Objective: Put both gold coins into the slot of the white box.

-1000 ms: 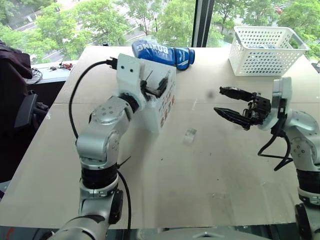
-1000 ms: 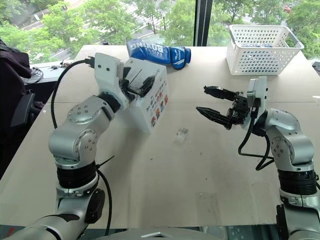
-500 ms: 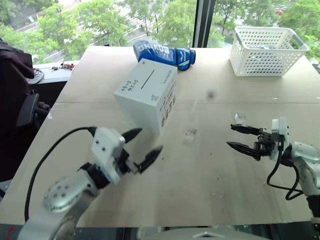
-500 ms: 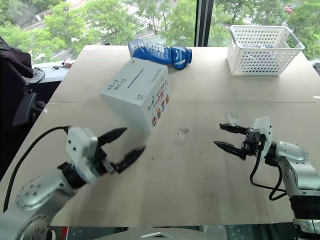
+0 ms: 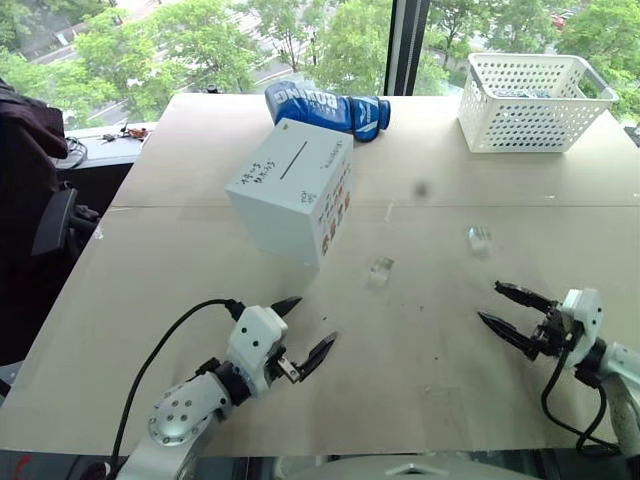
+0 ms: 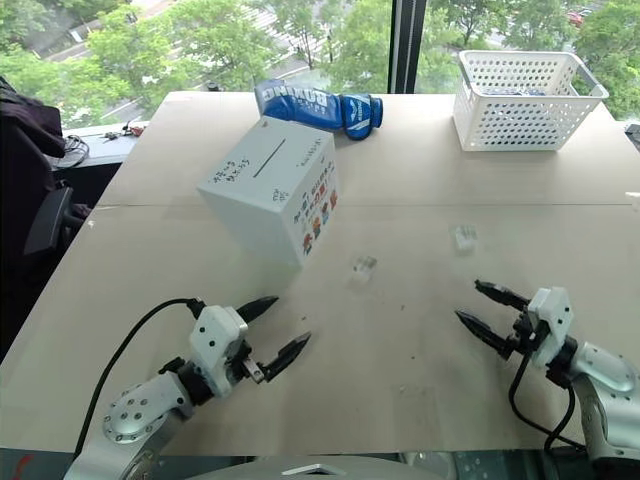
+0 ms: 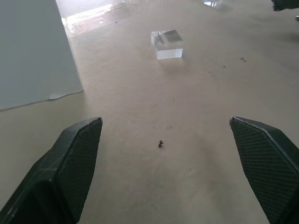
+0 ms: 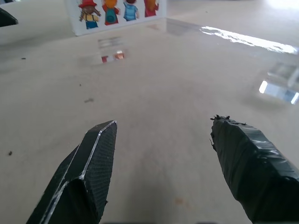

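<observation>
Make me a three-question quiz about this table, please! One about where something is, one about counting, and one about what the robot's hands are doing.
1. Where is the blue bottle?
A. lying behind the white box
B. inside the white basket
C. in a gripper

2. How many small clear blocks lie on the table?
A. none
B. two
C. five

3. What are the left gripper and right gripper doing?
A. both open and empty
B. both squeezing a coin
C. both resting on the box

Answers: 1 A, the bottle lies on its side just past the box. 2 B, one block sits near the box, another farther right. 3 A, the fingers stand apart with nothing between them.
</observation>
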`<action>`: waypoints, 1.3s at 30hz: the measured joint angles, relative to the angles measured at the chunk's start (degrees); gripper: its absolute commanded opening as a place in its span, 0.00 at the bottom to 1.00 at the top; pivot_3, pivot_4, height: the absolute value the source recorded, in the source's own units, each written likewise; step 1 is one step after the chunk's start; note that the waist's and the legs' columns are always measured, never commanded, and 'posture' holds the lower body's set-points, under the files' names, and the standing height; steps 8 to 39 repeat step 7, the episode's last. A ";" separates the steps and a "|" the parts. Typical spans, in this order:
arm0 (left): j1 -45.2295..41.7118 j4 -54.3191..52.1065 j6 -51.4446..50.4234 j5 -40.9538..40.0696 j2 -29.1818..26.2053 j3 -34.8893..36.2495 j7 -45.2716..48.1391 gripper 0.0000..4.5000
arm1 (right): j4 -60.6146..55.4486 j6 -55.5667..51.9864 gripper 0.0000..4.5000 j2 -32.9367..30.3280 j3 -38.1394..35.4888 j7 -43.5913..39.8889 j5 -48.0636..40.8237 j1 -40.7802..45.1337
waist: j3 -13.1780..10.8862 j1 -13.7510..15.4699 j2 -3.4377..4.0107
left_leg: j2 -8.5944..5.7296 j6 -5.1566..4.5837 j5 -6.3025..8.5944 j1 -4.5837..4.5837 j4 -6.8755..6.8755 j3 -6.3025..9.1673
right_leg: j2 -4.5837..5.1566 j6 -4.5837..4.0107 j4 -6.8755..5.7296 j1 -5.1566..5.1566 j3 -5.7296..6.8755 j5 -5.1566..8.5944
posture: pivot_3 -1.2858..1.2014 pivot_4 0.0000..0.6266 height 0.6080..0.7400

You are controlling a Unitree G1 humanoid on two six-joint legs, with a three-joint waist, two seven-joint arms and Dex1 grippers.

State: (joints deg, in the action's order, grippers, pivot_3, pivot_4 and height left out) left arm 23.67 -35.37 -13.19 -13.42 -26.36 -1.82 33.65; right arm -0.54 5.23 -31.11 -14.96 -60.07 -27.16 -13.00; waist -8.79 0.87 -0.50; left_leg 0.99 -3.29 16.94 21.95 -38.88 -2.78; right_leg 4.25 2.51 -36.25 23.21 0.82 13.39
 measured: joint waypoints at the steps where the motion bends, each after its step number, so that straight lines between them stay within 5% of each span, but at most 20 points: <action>1: -0.56 0.80 0.45 0.00 0.23 0.01 -0.06 0.99 | -0.73 0.28 0.78 0.20 -0.24 0.51 0.00 -1.26 | 0.00 -0.01 0.00 | 0.00 0.00 0.00 0.00 0.00 0.00 | 0.01 0.00 0.01 0.00 0.00 0.00 | 0.52 0.24 1.00; 7: -5.11 7.30 4.81 1.12 0.89 -0.13 -0.10 0.99 | -1.89 2.50 0.78 2.24 -1.54 3.00 0.03 -5.52 | 0.03 -0.10 0.05 | 0.01 0.00 0.00 -0.02 0.00 -0.04 | 0.03 0.00 0.02 0.00 -0.03 0.00 | 0.52 0.24 1.00; 39: -5.11 7.30 4.81 1.12 0.89 -0.13 -0.10 0.99 | -1.89 2.50 0.78 2.24 -1.54 3.00 0.03 -5.52 | 0.03 -0.10 0.05 | 0.01 0.00 0.00 -0.02 0.00 -0.04 | 0.03 0.00 0.02 0.00 -0.03 0.00 | 0.52 0.24 1.00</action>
